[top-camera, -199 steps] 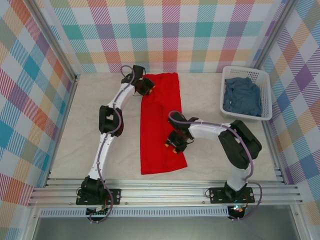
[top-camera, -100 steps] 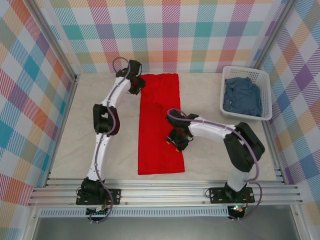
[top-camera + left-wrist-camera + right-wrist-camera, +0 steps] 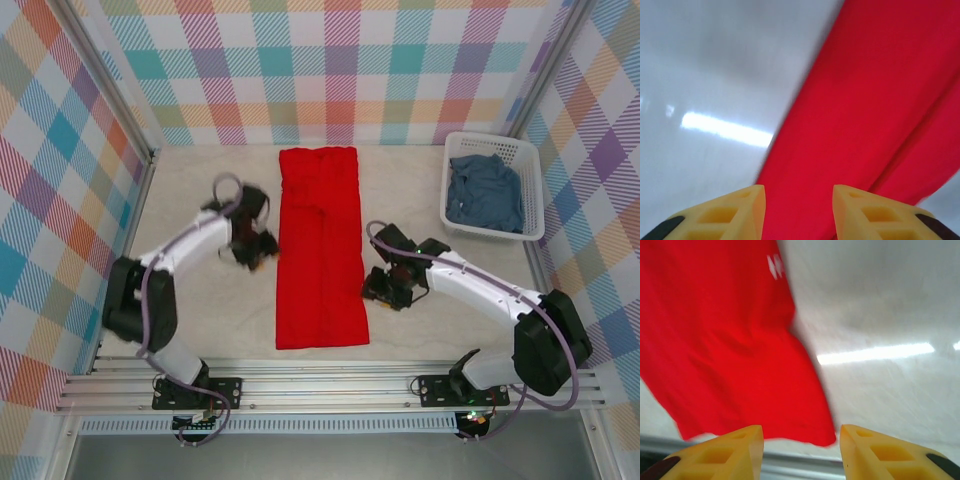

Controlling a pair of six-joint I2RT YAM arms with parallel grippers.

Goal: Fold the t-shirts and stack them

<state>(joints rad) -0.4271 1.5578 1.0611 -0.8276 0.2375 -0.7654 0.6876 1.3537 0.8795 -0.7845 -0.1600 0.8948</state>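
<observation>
On the table [image 3: 420,210], the red t-shirt [image 3: 318,250] lies flat as a long narrow strip with its sides folded in, running from the back wall toward the near rail. The white basket [image 3: 485,136] stands at the right rear, well apart. The blue-grey t-shirt [image 3: 485,190] sits crumpled inside it, not yet folded.

The left gripper [image 3: 255,245] sits just beside the strip's left edge. The right gripper [image 3: 385,288] sits just beside the right edge, nearer the hem. Each has its fingers apart with nothing between them.

Risks, as judged:
- A pinch that catches the top layer alone would let the side folds fall open on lifting.
- The grippers stand at different points along the strip, so a cross fold started from here could come out skewed.
- The hem lies near the rail, so a low drag could bunch it there.

The overhead view gives the whole strip, the basket and both arms. The left wrist view adds the left gripper [image 3: 798,195] over the red cloth [image 3: 875,115], where a layered fold line shows. The right wrist view adds the right gripper [image 3: 801,435], the strip's near corner [image 3: 725,340] and a small white mark [image 3: 775,266], too blurred to identify.
</observation>
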